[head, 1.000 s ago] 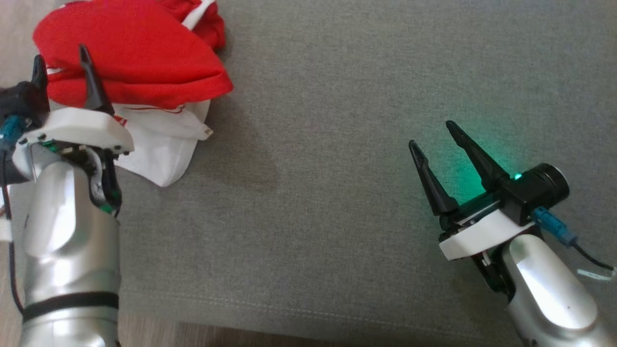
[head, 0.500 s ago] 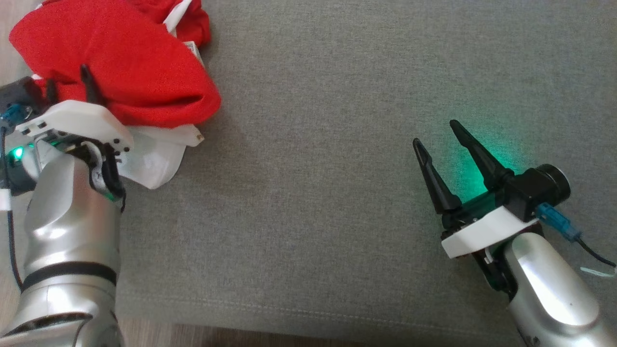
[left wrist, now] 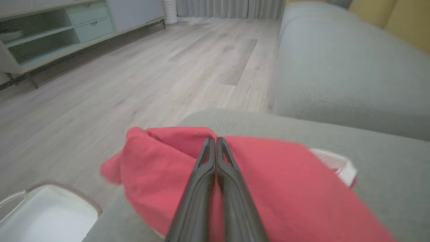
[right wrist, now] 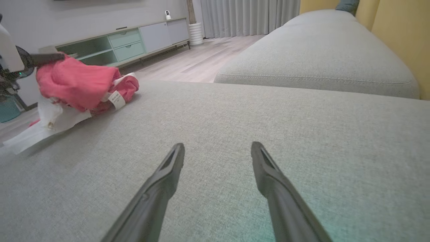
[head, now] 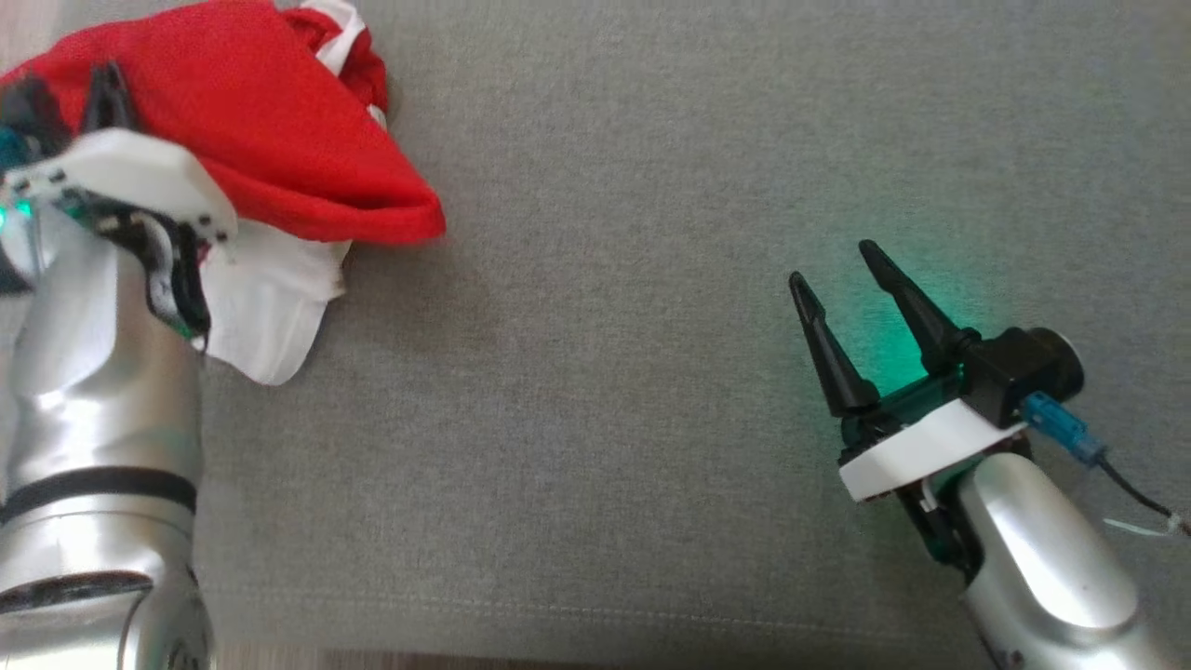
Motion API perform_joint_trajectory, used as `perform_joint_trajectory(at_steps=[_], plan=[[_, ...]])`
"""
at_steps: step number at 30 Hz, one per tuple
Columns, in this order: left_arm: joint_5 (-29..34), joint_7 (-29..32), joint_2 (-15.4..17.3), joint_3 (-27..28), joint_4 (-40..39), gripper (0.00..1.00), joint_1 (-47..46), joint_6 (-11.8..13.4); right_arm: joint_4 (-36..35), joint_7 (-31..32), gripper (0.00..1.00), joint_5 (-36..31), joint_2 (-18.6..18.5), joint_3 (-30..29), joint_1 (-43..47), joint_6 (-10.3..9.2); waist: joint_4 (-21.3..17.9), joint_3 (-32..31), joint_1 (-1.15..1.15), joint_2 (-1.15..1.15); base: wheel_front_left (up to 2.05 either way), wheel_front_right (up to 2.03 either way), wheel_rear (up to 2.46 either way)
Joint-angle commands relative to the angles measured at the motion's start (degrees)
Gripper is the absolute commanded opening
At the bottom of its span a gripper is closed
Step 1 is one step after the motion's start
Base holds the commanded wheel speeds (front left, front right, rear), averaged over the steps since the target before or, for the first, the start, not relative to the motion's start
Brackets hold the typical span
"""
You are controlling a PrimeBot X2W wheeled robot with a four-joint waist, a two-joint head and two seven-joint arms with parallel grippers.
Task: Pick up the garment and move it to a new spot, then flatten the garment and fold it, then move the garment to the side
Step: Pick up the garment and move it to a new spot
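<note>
**Q:** What is the step in hand, and how is it done well?

**A:** Judged from the layout, it is the pick-up and carry. Near side: the right gripper (head: 833, 265) should be held clear of the path, ready to take a second corner once flattening begins. Middle: the bare stretch of the sofa cushion (head: 605, 372) is the obvious new spot, with room to spread the cloth. Far left: the garment (head: 279, 140) lies bunched at the cushion's corner, red on top with a white part (head: 270, 316) trailing below it. Raise it until that white part hangs free of the cushion, then carry it inward, away from the edge and the floor (left wrist: 134, 74) beyond. A single pinch on loose fabric may slip, so a slow, level carry is advised.

**Q:** And the pose of each arm?

**A:** Near, lower right: the right forearm slants in from the corner. Its fingers are spread and empty, low over the cushion, with the tips aimed up and left (a green glow falls on the fabric beneath). Far, upper left: the left forearm stands steeply along the view's edge, wrist tipped over the heap. The left gripper (left wrist: 215, 141) has its fingers clenched on a red fold, tips meeting with the cloth gathered at them.
</note>
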Motion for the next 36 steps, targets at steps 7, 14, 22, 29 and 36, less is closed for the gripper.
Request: perform_joint_trajectory(at_steps=[7,14,22,29,36], plan=[[2.52,-0.76,1.93,-2.68,-13.25,0.0,-2.08,-1.91,0.92,-0.62,1.0,1.13,3.59,0.79,1.31,0.43,-4.55,-5.25,0.0,0.0,0.0,0.0,0.0],[3.06,-0.77,-1.49,-6.68,-19.32,0.0,-0.95,-4.06,1.83,-0.62,1.0,1.57,6.11,0.73,1.4,0.43,-12.19,-7.63,0.0,0.0,0.0,0.0,0.0],[1.52,-0.77,-5.02,-14.01,-20.6,0.0,1.05,-5.78,2.09,-0.62,1.0,1.87,7.91,1.47,1.68,0.43,-22.26,-8.11,0.0,0.0,0.0,0.0,0.0],[-9.2,-0.77,-5.28,-27.64,-23.02,0.0,2.11,-4.11,1.78,-0.62,1.0,2.56,9.06,2.81,0.67,0.43,-30.46,-7.25,0.0,0.0,0.0,0.0,0.0],[-17.2,-0.77,-5.29,-38.75,-22.65,0.22,2.76,1.03,1.79,-0.62,1.0,3.07,9.59,2.25,0.79,0.43,-33.54,-6.62,0.0,0.0,0.0,0.0,0.0]])
